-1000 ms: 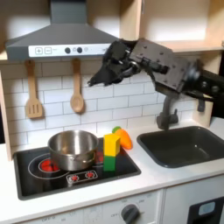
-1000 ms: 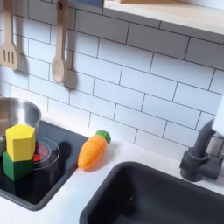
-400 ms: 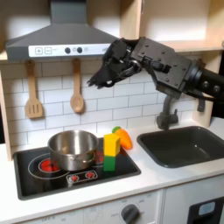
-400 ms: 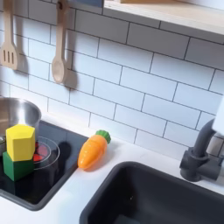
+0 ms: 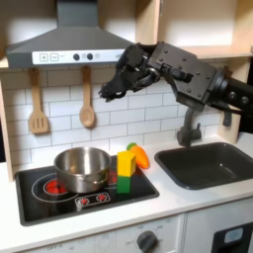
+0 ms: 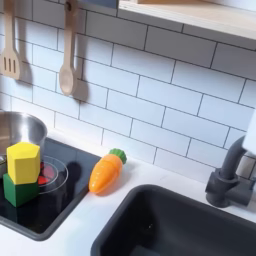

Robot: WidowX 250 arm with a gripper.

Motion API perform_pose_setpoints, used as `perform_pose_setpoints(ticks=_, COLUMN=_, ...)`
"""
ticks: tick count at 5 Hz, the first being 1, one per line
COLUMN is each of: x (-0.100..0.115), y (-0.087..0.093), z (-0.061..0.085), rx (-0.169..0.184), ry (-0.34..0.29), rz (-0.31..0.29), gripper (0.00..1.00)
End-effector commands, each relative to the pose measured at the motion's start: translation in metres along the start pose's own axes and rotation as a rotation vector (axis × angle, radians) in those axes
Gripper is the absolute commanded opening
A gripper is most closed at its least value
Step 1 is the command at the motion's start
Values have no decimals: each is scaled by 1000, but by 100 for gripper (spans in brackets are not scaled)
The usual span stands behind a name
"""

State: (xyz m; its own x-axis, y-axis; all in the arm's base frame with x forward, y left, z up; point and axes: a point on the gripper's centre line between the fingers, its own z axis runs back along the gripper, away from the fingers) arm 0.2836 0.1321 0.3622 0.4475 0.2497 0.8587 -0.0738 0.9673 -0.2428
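In the first exterior view the fingers (image 5: 111, 90) hang empty, and whether they are open can't be told, high above the yellow block (image 5: 126, 161) and carrot (image 5: 141, 155), well apart from both.

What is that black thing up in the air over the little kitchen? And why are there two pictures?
The black thing is a robot arm. At its tip is a gripper, a kind of claw with two fingers. In the first exterior view it hangs high up in front of the white tiles, beside a wooden spoon on the wall. It holds nothing, and I cannot tell if its fingers are open.

Two cameras look at the same toy kitchen. The first exterior view is taken from farther back and takes in the whole counter. The second exterior view is closer and from the side.

On the black stove stands a silver pot. Next to it a yellow block sits on a green block. An orange toy carrot lies on the counter beside the stove, and near it is a dark sink.
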Motion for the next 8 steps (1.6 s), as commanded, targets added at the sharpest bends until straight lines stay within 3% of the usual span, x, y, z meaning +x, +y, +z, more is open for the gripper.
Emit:
perform_pose_setpoints(ticks=1, x=0, y=0, z=0, rx=0, ry=1, rz=1, gripper=100)
perform_pose_setpoints(ticks=2, x=-13, y=6, z=-1, rx=37, ry=31, rz=18, gripper=100)
perform_pose_setpoints(ticks=4, x=-47, y=6, z=13, rx=35, ry=103, rz=-19, gripper=100)
perform_pose_setpoints(ticks=5, x=-59, y=0, z=18, rx=14, ry=123, rz=-38, gripper=100)
perform_pose_setpoints(ticks=6, x=-73, y=-6, z=25, rx=-85, ry=134, rz=-9, gripper=100)
perform_pose_setpoints(ticks=7, x=-92, y=-9, z=30, rx=-211, ry=187, rz=-57, gripper=100)
perform_pose_setpoints(ticks=8, x=-97, y=-14, z=32, rx=-247, ry=233, rz=-102, gripper=100)
